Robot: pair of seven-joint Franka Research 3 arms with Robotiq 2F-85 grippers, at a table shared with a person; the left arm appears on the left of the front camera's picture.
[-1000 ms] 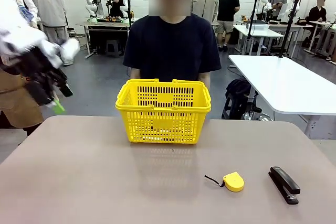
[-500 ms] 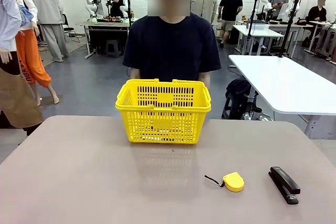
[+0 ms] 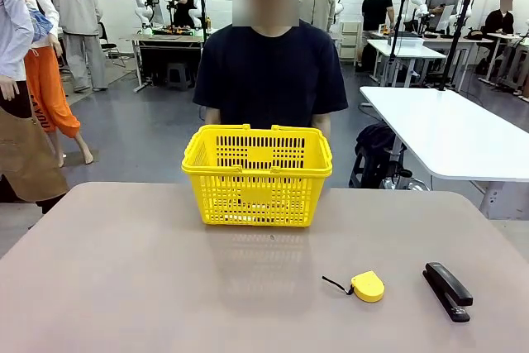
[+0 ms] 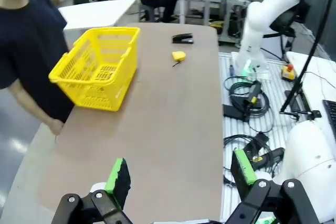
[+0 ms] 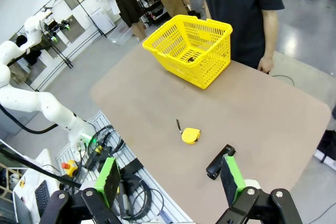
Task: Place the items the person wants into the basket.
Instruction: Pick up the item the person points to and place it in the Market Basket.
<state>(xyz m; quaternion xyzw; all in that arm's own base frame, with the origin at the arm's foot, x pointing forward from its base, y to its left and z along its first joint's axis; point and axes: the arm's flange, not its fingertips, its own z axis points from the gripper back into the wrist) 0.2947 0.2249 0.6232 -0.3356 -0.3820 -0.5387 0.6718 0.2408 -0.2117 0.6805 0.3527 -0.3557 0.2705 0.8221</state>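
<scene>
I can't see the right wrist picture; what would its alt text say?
Open green-padded right gripper hangs high above a tan table bearing a yellow lattice plastic basket, round yellow tape measure and black stapler; a person in navy stands behind.

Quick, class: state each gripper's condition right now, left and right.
Left gripper: open, holding nothing, raised above the table.
Right gripper: open, holding nothing, raised above the table.
</scene>
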